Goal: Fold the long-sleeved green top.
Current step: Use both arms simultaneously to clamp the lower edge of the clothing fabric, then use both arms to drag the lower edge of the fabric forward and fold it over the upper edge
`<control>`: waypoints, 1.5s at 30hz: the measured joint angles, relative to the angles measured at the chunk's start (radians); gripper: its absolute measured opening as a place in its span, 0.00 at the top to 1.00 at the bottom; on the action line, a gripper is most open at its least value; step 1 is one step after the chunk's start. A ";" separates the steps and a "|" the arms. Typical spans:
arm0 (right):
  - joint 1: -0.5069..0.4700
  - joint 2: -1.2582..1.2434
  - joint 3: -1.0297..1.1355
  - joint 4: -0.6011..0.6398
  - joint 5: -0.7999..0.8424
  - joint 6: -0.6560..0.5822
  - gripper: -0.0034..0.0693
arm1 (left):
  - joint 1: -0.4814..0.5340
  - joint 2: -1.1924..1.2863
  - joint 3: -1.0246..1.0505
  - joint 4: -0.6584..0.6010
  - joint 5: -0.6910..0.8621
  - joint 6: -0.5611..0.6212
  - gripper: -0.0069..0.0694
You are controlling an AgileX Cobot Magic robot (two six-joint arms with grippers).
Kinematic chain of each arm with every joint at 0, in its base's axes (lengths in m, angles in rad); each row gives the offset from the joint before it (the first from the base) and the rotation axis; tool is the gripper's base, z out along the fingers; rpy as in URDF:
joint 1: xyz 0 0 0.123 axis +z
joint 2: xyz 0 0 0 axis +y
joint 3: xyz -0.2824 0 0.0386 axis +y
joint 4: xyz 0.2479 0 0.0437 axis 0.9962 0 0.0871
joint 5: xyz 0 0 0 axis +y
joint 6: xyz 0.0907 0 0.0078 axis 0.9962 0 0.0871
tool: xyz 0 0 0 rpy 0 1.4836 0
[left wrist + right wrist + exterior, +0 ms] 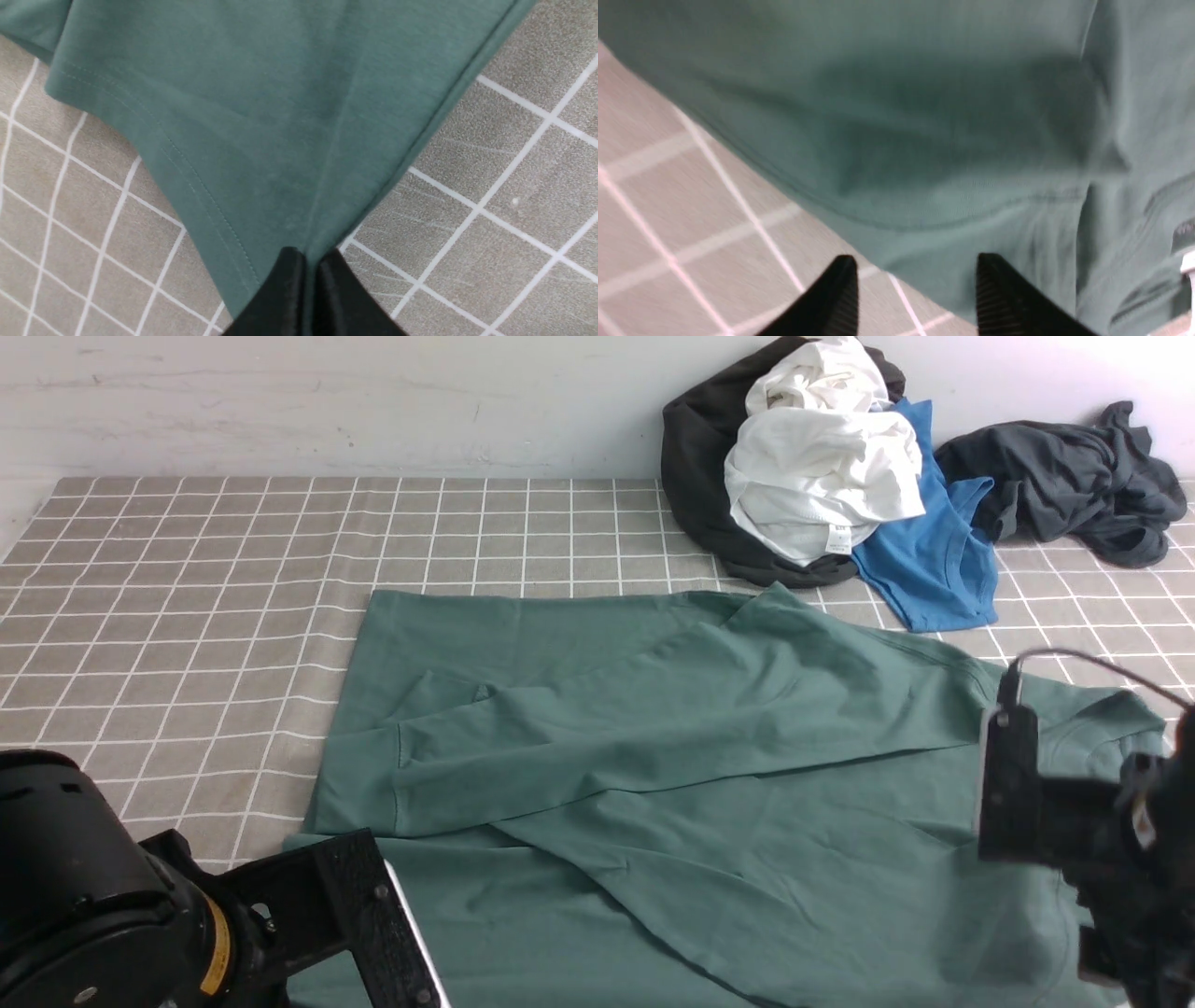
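Your left pincer [306,263] clenched on corner of green long-sleeved top [653,737]; right pincer [915,275] released, cloth just beyond its tips. Pull one-sided now and fold may skew, bunching near clenched tips.

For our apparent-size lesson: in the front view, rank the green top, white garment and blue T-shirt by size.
green top, clearly largest
white garment
blue T-shirt, partly covered, so the last two are unsure

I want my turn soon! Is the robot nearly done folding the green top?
Not yet. Done: sleeves look folded across the green top. In hand: the left gripper pinches a hem corner; the right gripper hangs open above the fabric. Left: folding the body over.
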 joint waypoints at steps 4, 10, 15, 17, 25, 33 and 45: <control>0.000 0.000 0.193 -0.247 -0.225 0.122 0.35 | 0.015 -0.018 0.000 -0.002 0.001 0.000 0.91; 0.000 -0.026 0.335 -0.558 -0.375 0.400 0.34 | 0.049 -0.094 0.000 -0.006 0.001 0.000 0.91; 0.000 -0.030 0.352 -0.658 -0.400 0.592 0.34 | 0.055 -0.132 0.000 -0.006 0.001 0.000 0.91; 0.000 -0.030 0.353 -0.672 -0.402 0.624 0.34 | 0.055 -0.135 0.000 -0.006 0.001 0.000 0.91; 0.000 -0.020 0.360 -0.687 -0.486 0.686 0.67 | 0.056 -0.148 0.001 -0.006 -0.003 -0.046 0.91; 0.000 -0.021 0.297 -0.641 -0.461 0.796 0.95 | 0.065 -0.148 0.001 -0.001 -0.003 -0.151 0.91; 0.000 0.012 -0.037 -0.508 -0.166 0.814 0.95 | 0.222 -0.108 -0.088 -0.002 -0.137 -0.267 0.91</control>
